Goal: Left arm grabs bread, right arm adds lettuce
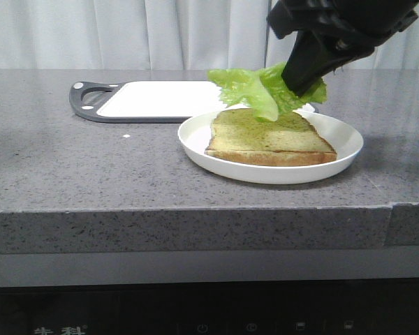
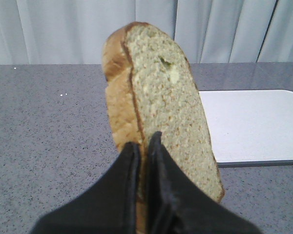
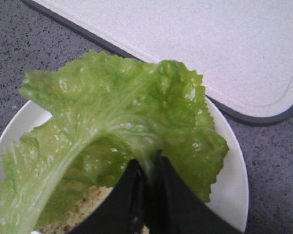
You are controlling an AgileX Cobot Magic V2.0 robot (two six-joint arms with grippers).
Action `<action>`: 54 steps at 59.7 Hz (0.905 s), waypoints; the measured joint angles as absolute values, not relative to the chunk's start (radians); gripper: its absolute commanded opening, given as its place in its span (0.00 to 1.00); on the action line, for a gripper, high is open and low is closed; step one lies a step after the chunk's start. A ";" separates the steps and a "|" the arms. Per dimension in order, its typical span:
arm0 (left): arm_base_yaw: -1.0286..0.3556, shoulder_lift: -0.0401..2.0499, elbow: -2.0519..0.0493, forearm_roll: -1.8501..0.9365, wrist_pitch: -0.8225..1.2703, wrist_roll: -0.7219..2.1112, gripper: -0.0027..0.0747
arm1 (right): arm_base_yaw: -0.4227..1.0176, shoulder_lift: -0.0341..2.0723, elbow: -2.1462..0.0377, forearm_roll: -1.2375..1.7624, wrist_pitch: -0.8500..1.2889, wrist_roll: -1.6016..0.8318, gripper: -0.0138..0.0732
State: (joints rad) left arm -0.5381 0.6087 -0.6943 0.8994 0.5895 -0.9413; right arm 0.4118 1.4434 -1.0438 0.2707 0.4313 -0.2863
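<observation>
My left gripper [image 2: 144,142] is shut on the bread [image 2: 163,102], a thick tan slice with a golden-brown crust, held on edge above the grey counter. The left arm is out of the front view. My right gripper [image 1: 302,85] is shut on the ruffled green lettuce [image 1: 262,87] and holds it just above the far edge of another bread slice [image 1: 269,134] lying flat on a white plate [image 1: 265,174]. In the right wrist view the lettuce [image 3: 112,112] hangs from the gripper [image 3: 146,163] over the plate [image 3: 230,180] and that slice [image 3: 88,210].
A white cutting board with a dark grey rim [image 1: 153,98] lies behind the plate; it also shows in the left wrist view [image 2: 254,124] and the right wrist view [image 3: 210,44]. The counter's front edge runs below the plate. A pale curtain hangs behind.
</observation>
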 measured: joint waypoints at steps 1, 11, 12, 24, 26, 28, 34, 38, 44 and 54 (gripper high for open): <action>-0.538 0.609 -0.694 0.899 0.589 -0.941 0.01 | 0.412 1.446 -1.044 0.273 0.431 -0.286 0.20; -0.538 0.609 -0.694 0.899 0.589 -0.941 0.01 | 0.412 1.468 -1.044 0.289 0.436 -0.286 0.35; -0.538 0.609 -0.694 0.899 0.589 -0.941 0.01 | 0.412 1.468 -1.044 0.289 0.437 -0.286 0.37; -0.538 0.609 -0.694 0.899 0.589 -0.942 0.01 | 0.412 1.468 -1.044 0.292 0.440 -0.286 0.59; -0.538 0.609 -0.694 0.899 0.589 -0.942 0.01 | 0.412 1.468 -1.044 0.294 0.440 -0.286 0.62; -0.538 0.609 -0.694 0.899 0.589 -0.942 0.01 | 0.412 1.468 -1.044 0.294 0.440 -0.286 0.64; -0.538 0.609 -0.694 0.899 0.589 -0.942 0.01 | 0.412 1.468 -1.044 0.294 0.442 -0.286 0.65; -0.538 0.609 -0.694 0.899 0.589 -0.942 0.01 | 0.412 1.468 -1.044 0.294 0.442 -0.286 0.65; -0.538 0.609 -0.694 0.899 0.589 -0.942 0.01 | 0.412 1.449 -1.044 0.294 0.440 -0.286 0.65; -0.538 0.609 -0.694 0.884 0.589 -0.942 0.01 | 0.412 1.345 -1.044 0.294 0.434 -0.286 0.60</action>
